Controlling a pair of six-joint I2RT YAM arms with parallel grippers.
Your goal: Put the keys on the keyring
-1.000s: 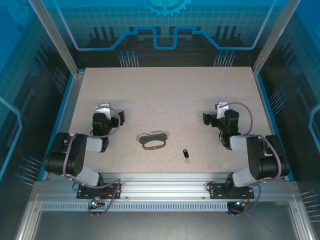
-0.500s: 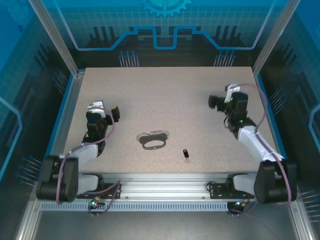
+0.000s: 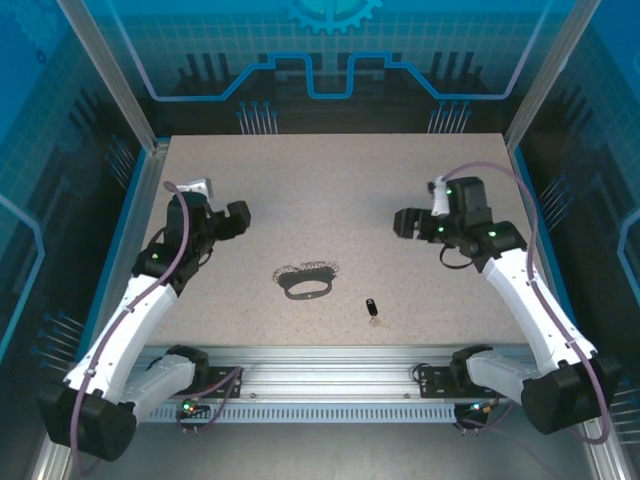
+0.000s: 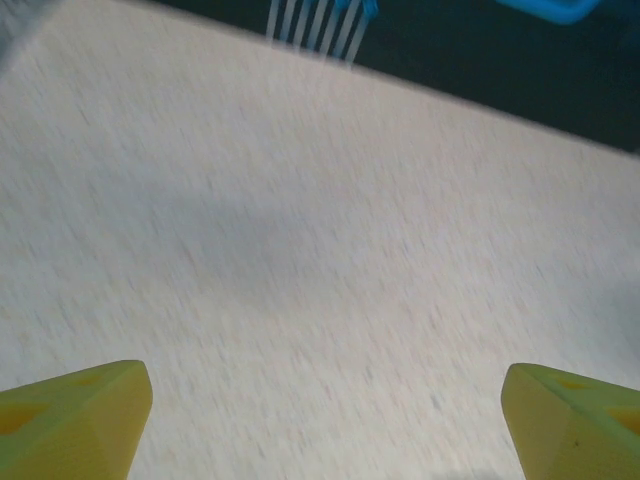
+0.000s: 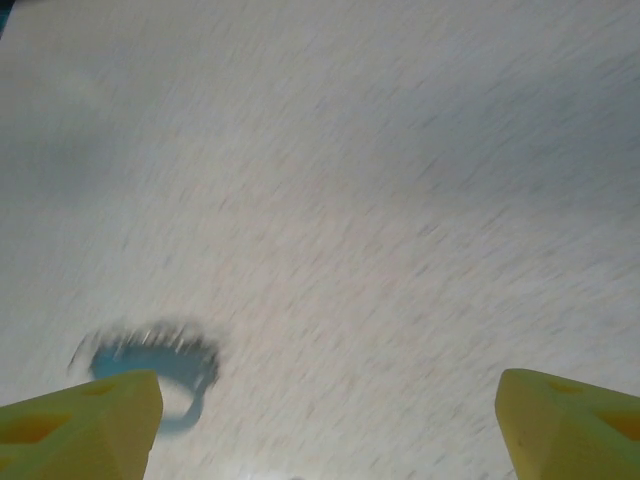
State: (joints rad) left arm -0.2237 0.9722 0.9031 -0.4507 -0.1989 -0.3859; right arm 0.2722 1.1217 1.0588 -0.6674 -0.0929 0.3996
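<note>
Speckled beige table [image 3: 330, 170] inside a blue-lit enclosure, top view first. The keyring [image 3: 306, 289], a dark oval loop, lies flat near the front middle, and its beaded chain [image 3: 310, 269] is bunched just behind it, touching. The key [image 3: 372, 308], tiny and black-headed, lies to the right of the ring and nearer the front edge, apart from it. Left gripper [image 3: 238, 217] hangs over the left part of the table, well apart from the ring. Right gripper [image 3: 405, 224] hangs over the right part, well apart from the key. Left wrist view: yellow fingertips [image 4: 70, 420] sit at the lower corners, spread wide, with bare blurred tabletop between them and nothing held. Right wrist view: fingertips [image 5: 75, 420] are likewise wide apart and empty. A smeared dark loop beside the left finger is most likely the keyring, beyond the jaws rather than between them. Judgement: this is the approach step; nothing is picked up and the key is not yet on the ring. Next move likely calls for one arm to come down and steady or lift the ring while the other pinches the key by its black head. The key is small and flat, so that pinch needs to be low and well centred. Which arm takes which, I cannot tell.
</note>
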